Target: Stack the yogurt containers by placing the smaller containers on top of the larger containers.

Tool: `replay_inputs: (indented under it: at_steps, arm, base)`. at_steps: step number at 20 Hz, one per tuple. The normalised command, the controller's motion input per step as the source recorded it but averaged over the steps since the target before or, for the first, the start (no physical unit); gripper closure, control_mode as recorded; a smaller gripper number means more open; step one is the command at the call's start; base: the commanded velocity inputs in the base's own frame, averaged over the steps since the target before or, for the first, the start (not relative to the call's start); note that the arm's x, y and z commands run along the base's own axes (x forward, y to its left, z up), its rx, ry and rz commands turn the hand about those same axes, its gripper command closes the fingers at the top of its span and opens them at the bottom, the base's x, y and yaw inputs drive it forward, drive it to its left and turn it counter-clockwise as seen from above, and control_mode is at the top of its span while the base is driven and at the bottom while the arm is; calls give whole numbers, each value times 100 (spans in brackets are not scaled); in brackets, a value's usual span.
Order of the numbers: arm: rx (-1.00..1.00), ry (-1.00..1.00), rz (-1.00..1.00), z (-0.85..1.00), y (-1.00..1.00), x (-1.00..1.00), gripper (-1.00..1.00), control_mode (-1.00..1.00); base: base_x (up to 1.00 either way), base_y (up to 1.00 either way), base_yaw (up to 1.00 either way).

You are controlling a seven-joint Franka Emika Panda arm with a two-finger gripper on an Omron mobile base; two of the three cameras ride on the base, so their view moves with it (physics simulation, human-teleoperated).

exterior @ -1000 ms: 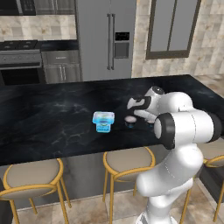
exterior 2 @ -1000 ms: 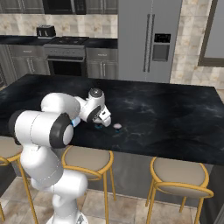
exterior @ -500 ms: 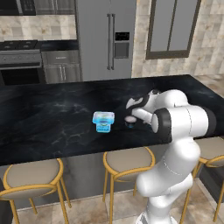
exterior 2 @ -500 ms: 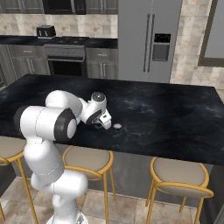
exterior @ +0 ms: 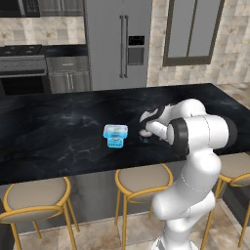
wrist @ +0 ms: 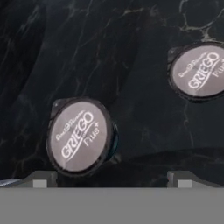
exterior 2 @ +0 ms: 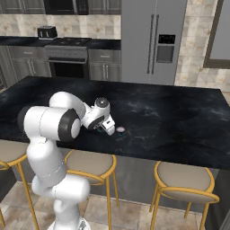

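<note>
Gripper (wrist: 112, 177) with jaws spread wide and nothing between them, poised low over the black counter (exterior: 58, 132). One round yogurt cup (wrist: 79, 134) stands just ahead of the left fingertip (wrist: 40, 178), lid up, not touched. A second round cup (wrist: 199, 72) stands farther ahead, beyond the right fingertip. The blue square tub (exterior: 115, 134) sits on the counter near the gripper, apart from both cups.

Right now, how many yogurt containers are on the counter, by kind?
Small round cups with pale "Griego Plus" lids: 2 (one, the other)
Light blue squarish tub: 1
Total: 3
</note>
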Motion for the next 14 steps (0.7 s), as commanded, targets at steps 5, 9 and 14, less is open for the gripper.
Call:
replay_inputs:
  at_steps: [5, 9, 14]
  arm:
    - [0, 1, 0, 0, 0, 10, -100, -100]
    - [0, 0, 0, -4, 0, 30, -100, -100]
    - [0, 0, 0, -11, 0, 32, -100, -100]
  base:
    - [0, 0, 0]
    - [0, 0, 0]
    - [0, 0, 0]
